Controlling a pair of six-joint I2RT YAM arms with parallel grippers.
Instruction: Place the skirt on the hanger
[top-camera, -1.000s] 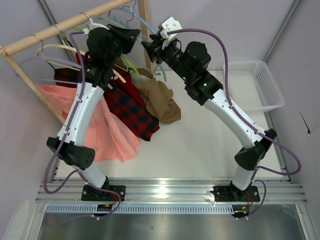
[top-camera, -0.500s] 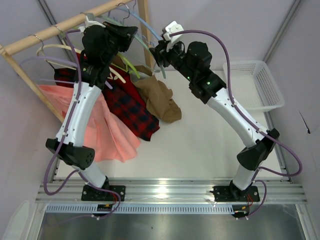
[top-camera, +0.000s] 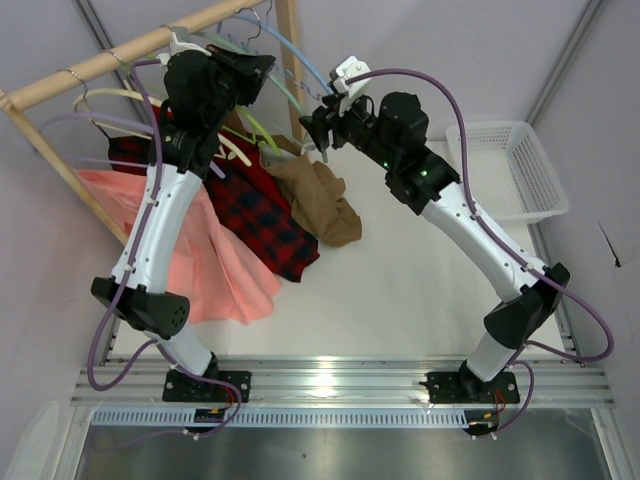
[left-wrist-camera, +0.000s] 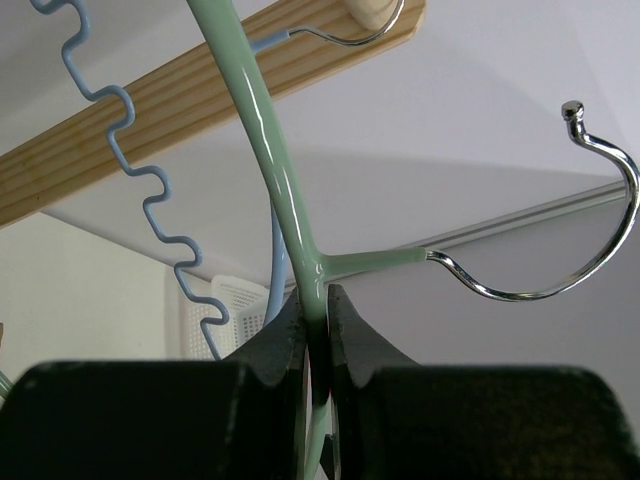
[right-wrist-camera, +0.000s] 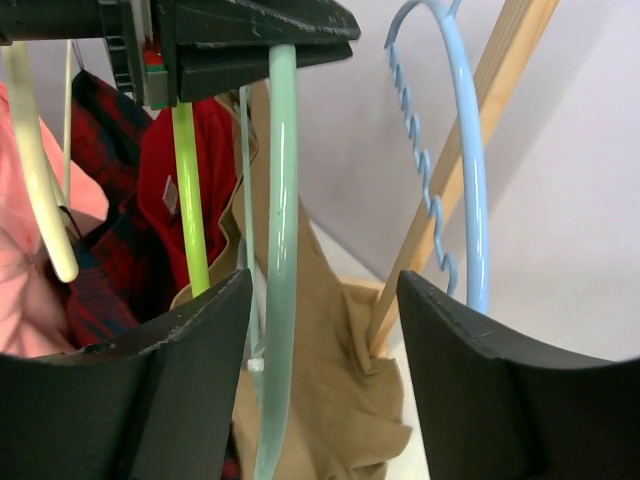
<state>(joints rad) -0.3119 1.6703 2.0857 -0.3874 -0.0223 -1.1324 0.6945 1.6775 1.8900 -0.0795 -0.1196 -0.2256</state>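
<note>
The pale sage-green hanger is held up near the wooden rail. My left gripper is shut on it just below its silver hook, at the fork of the arch. My right gripper is open. One hanger arm runs down between its fingers, closer to the left one and not gripped. The tan skirt hangs crumpled below the hanger and reaches the table; it also shows behind the arm in the right wrist view. I cannot tell how it is attached.
A wooden rail and post form the rack. A light blue hanger, a lime-green hanger and a cream hanger crowd the sage one. The plaid skirt and the salmon skirt hang left. A white basket stands right.
My right gripper has moved down and right along the hanger, towards the skirt. My left gripper shifted slightly and still holds the hanger. The skirt has barely moved.
</note>
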